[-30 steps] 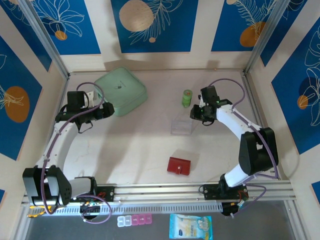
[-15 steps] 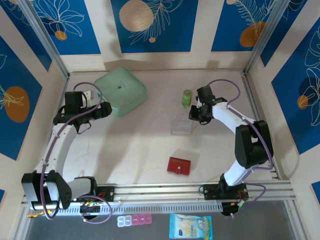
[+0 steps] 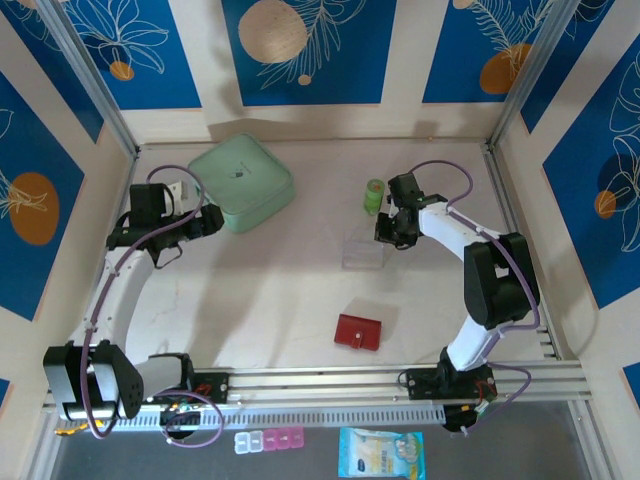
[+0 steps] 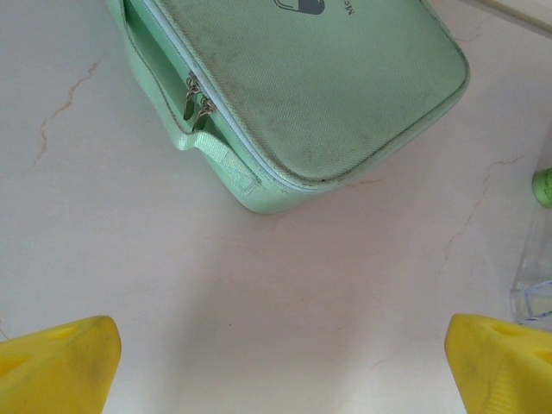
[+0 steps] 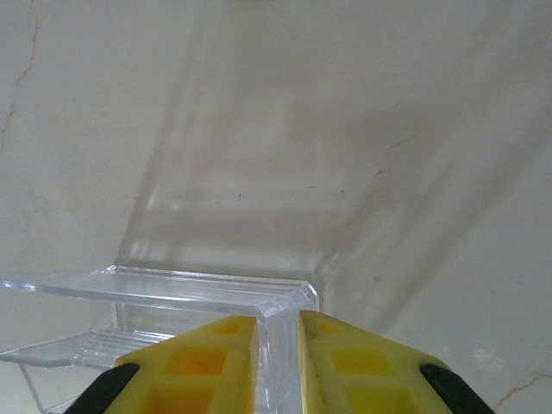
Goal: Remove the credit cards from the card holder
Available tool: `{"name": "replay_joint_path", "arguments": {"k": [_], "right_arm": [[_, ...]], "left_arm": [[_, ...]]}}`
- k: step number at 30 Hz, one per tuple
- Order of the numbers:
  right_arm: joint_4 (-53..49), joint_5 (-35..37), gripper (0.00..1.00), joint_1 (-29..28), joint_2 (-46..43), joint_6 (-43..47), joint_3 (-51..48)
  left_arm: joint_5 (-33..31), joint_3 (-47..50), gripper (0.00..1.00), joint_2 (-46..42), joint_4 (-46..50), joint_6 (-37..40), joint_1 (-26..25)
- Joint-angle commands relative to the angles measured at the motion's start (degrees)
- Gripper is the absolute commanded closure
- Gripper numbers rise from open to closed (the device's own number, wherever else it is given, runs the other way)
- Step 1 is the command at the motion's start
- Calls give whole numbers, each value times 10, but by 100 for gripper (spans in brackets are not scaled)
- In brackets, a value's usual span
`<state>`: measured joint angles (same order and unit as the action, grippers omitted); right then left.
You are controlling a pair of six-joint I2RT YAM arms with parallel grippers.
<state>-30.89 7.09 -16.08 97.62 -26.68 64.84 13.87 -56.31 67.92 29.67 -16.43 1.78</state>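
Right wrist view: my right gripper [image 5: 278,345] has its yellow fingers nearly together astride a wall of the clear tray [image 5: 172,289]; whether they pinch it I cannot tell. My left gripper [image 4: 280,358] hangs with fingers wide apart near the mint-green case [image 4: 328,86]. The card holder [image 3: 358,332] lies folded on the table [image 3: 270,290], well apart from both.

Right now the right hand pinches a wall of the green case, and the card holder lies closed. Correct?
No. The right hand has its fingers astride a wall of the clear tray, not the green case, as the right wrist view shows. The card holder does lie closed.
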Motion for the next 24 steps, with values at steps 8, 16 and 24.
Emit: {"name": "replay_joint_path", "arguments": {"k": [8,16,24], "right_arm": [[-19,3,89,-13,6,-3,30],[-53,32,91,-43,21,-10,78],[-115,98,91,-115,95,-35,200]], "left_arm": [[0,6,4,-9,11,0,9],[5,7,4,-5,7,-4,10],[7,9,4,-3,7,-6,11]]}}
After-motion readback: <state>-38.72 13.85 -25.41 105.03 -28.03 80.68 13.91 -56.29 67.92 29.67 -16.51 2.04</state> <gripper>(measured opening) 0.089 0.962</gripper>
